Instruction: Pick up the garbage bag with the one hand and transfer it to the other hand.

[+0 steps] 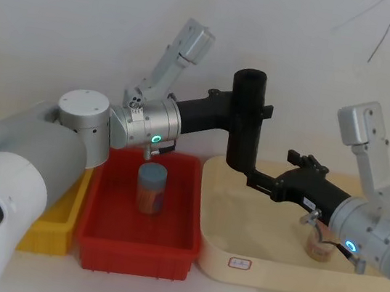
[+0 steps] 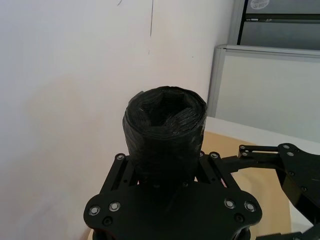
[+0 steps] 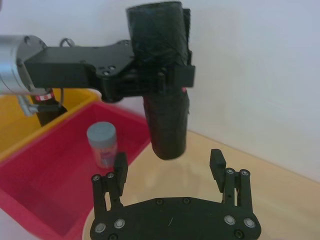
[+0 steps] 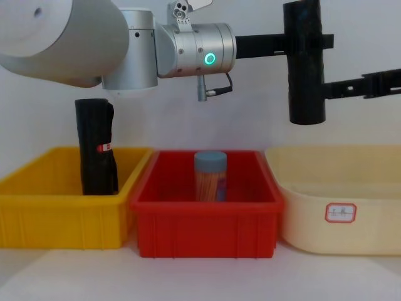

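White wall behind: left gripper (image 4: 307, 41) jaws pinch upright garbage bag (image 4: 306, 94); right gripper (image 3: 168, 160) jaws spread beside its lower end. Premature release would likely drop it.

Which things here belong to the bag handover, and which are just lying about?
In the job: garbage bag, left gripper gripping it, open right gripper near its lower end.
Lying about: stickered black roll in yellow bin, blue-lidded jar in red bin, cream tray.

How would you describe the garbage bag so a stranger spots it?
Above the cream tray, the left gripper holds the garbage bag, an upright black roll, in mid-air. The other black roll wears a sticker and stands in the yellow bin.
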Motion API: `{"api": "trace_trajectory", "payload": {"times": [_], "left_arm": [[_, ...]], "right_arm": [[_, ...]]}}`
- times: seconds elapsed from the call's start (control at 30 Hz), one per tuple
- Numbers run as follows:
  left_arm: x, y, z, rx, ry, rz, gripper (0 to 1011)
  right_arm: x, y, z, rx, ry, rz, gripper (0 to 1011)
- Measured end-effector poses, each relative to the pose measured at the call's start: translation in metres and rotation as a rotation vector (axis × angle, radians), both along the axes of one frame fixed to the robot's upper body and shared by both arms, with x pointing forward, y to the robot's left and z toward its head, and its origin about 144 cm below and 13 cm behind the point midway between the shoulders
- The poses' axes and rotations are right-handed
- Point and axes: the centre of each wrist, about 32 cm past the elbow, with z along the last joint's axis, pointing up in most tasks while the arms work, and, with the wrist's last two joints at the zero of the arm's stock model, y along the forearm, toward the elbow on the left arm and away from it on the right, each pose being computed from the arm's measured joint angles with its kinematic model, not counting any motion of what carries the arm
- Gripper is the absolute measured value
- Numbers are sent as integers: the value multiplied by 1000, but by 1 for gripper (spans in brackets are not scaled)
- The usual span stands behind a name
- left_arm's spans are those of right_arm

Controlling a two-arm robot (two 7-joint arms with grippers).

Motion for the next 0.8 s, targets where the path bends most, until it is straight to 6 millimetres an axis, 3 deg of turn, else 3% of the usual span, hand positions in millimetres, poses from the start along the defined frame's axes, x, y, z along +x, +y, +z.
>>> {"api": "trace_trajectory", "payload": {"times": [0.8], "left_arm": [[0, 0, 0, 0, 0, 0, 411]], "right_arm": [[29, 22, -7, -19, -74, 30, 1001]]}}
